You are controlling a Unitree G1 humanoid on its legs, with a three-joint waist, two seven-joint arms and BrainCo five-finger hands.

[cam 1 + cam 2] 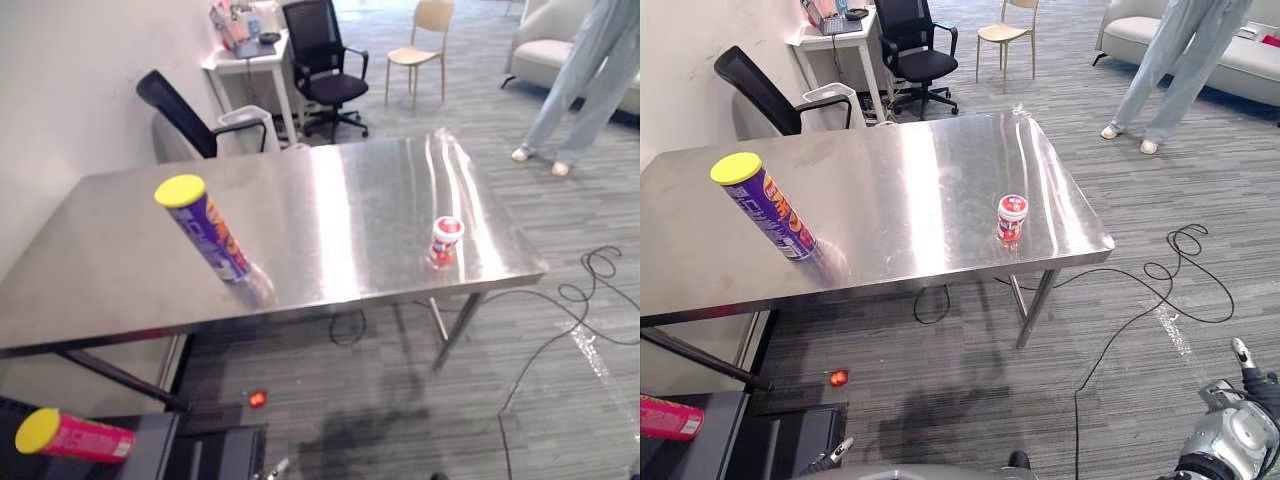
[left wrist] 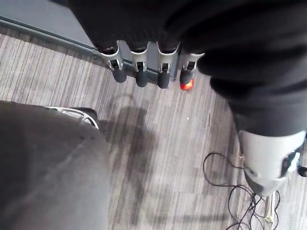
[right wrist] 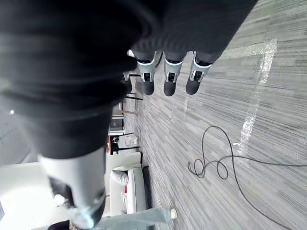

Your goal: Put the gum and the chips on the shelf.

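Observation:
The chips are a purple can [image 1: 205,228] with a yellow lid. It stands on the left part of the steel table [image 1: 330,220]. The gum is a small red and white tub [image 1: 446,241] standing near the table's right front corner. A dark low shelf [image 1: 150,448] at the lower left holds a pink can [image 1: 70,435] standing upright. My left hand [image 2: 139,72] hangs over the carpet with straight fingers and holds nothing. My right hand [image 3: 165,79] also hangs low at my right side [image 1: 1235,435], its fingers relaxed and empty. Both hands are well short of the table.
A black chair [image 1: 175,110] stands behind the table by the wall. Further back are a white side table [image 1: 245,60], a black office chair [image 1: 325,70] and a beige chair [image 1: 420,40]. A person [image 1: 590,80] stands at the far right near a sofa [image 1: 545,50].

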